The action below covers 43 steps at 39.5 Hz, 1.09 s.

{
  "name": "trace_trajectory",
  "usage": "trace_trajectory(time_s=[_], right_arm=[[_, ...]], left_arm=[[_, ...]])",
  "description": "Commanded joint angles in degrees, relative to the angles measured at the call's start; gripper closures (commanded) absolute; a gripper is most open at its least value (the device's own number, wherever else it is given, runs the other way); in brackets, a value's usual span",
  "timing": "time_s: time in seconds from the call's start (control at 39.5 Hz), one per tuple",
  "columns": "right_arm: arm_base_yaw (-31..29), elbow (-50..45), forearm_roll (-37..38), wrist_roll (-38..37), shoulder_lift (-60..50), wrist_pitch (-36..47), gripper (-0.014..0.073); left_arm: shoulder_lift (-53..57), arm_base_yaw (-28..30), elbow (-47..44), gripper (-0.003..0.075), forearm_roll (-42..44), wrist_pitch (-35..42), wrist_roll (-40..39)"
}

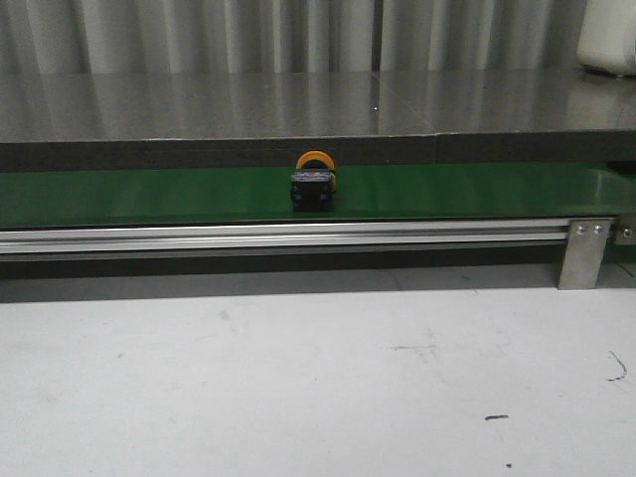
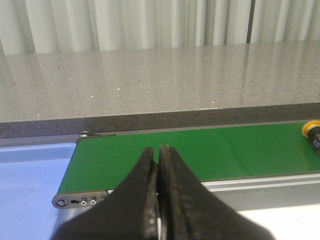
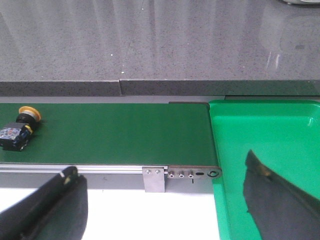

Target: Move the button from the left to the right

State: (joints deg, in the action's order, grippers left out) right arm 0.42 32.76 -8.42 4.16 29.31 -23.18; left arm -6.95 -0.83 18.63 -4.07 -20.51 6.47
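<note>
Green belting carries the button (image 1: pixel 315 183), which lies on its side on the conveyor belt (image 1: pixel 149 196), about midway along it in the front view, its orange cap pointing away from us toward the grey stone desk (image 1: pixel 298 104) behind the belt. Our left tool (image 2: pixel 159 200) hangs over the belt's left end with its jaws pressed together and nothing between them; the button sits far along the belt from it. Our right tool (image 3: pixel 165 200) is spread wide and empty near the belt's right end, and the button lies well to its left. We cannot judge which arm is nearer. Beyond the belt's right end sits a green tray (image 3: pixel 260 130), with nothing showing inside; a blue tray (image 2: pixel 30 170) adjoins the left end.
</note>
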Motion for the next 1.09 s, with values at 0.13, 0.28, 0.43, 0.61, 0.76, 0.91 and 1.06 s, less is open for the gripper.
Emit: trace_trajectory(time_s=[0.13, 0.28, 0.43, 0.61, 0.76, 0.91, 1.06], right_arm=[[0.04, 2.13, 0.25, 0.16, 0.46, 4.57, -0.0052], [0.04, 2.13, 0.25, 0.16, 0.46, 4.57, -0.0052], [0.04, 2.2, 0.25, 0.1, 0.85, 4.57, -0.0052], [0.04, 5.15, 0.25, -0.74, 8.11, 4.1, -0.0052], [0.04, 10.5, 0.2, -0.74, 17.85, 1.88, -0.0052], [0.04, 16.99, -0.55, -0.74, 28.6, -0.51, -0.0052], [0.04, 22.89, -1.46, -0.74, 38.41, -0.85, -0.0052]], left_arm=[[-0.66, -0.43, 1.58, 0.0741, -0.29, 4.71, -0.41], [-0.66, -0.43, 1.58, 0.0741, -0.29, 4.71, -0.41], [-0.66, -0.43, 1.58, 0.0741, -0.29, 4.71, -0.41], [-0.66, -0.43, 1.58, 0.0741, -0.29, 4.71, -0.41], [-0.66, -0.43, 1.58, 0.0741, -0.29, 4.71, -0.41], [-0.66, -0.43, 1.58, 0.0741, -0.29, 4.71, -0.41], [-0.66, -0.43, 1.58, 0.0741, -0.29, 4.71, -0.41]])
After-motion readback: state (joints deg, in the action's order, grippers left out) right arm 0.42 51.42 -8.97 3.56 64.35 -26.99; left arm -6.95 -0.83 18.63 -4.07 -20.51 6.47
